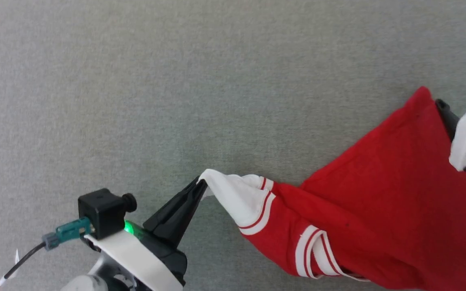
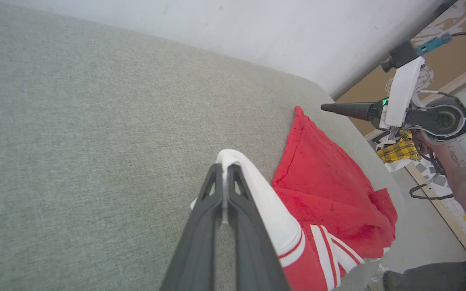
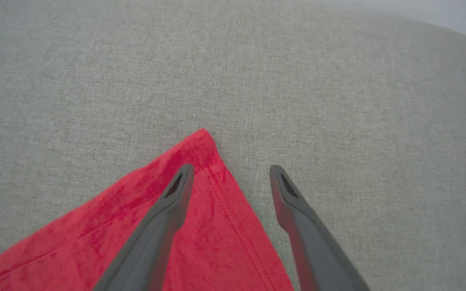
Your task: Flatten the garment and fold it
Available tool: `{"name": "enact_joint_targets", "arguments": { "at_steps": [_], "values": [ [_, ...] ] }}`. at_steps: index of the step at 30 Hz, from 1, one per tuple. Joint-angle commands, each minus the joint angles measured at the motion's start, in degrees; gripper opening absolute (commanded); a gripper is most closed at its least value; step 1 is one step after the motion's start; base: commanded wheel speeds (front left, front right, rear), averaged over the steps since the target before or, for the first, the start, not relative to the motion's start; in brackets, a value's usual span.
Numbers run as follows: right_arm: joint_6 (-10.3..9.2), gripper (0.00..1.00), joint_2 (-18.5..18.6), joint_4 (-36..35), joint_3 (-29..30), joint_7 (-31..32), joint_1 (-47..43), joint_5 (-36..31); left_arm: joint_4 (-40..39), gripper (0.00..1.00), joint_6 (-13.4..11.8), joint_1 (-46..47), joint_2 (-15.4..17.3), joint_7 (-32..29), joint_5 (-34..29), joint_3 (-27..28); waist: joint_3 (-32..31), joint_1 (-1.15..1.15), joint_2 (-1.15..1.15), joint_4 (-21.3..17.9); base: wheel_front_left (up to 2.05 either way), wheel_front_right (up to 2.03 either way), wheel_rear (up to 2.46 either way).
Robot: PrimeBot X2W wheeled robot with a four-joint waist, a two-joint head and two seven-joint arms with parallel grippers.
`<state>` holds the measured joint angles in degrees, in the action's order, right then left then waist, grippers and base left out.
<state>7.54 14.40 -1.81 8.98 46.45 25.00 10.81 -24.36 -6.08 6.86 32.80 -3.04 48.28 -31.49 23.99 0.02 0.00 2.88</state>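
Tabletop (image 1: 176,81): covered in grey woven cloth; one rounded corner is seen in the left wrist view, beside a pale wall (image 2: 277,32).
Garment (image 1: 378,194): red, with white sleeves and red-and-white striped trim; laid bunched and creased on the tabletop close to that rounded corner, spread out between the two end effectors.
Right end effector (image 3: 231,167): fingers spread wide, nothing gripped; one finger is seen over the red fabric, the other over grey cloth just beside it. No contact with the fabric.
Left end effector (image 1: 201,182): fingers pressed together, pinching the edge of the white sleeve at the tips.
White sleeve (image 2: 265,194): drawn out to a point, away from the red body and away from the rounded corner.
Hem corner (image 3: 202,149): laid flat on the tabletop, stitching seen along its edge, just ahead of the right fingertips.
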Motion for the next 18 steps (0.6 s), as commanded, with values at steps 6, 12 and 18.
{"name": "enact_joint_targets", "arguments": {
  "at_steps": [6, 12, 18],
  "values": [
    [-0.05, 1.00, 1.65, 6.21, -1.90, 0.19, 4.01, -0.98, 0.38, 0.00, 0.65, 1.80, -0.67, -0.12, -0.53, -0.22, 2.91, -0.02, 0.00, 2.79, 0.00, 0.00, 0.00],
    [-0.05, 0.00, 1.48, 8.95, -2.50, 5.72, 3.99, 1.95, 0.90, 0.00, 0.81, 1.83, -0.72, 0.14, -0.28, -0.18, 2.86, -0.02, 0.00, 3.23, 0.00, 0.00, 0.00],
    [-0.05, 0.00, 2.00, 6.85, -2.04, 6.73, 3.00, 2.97, 1.68, 0.00, 1.11, 1.65, -1.04, 0.67, 0.58, 0.07, 1.23, -0.02, 0.00, 2.64, 0.00, 0.00, 0.00]
  ]
}}
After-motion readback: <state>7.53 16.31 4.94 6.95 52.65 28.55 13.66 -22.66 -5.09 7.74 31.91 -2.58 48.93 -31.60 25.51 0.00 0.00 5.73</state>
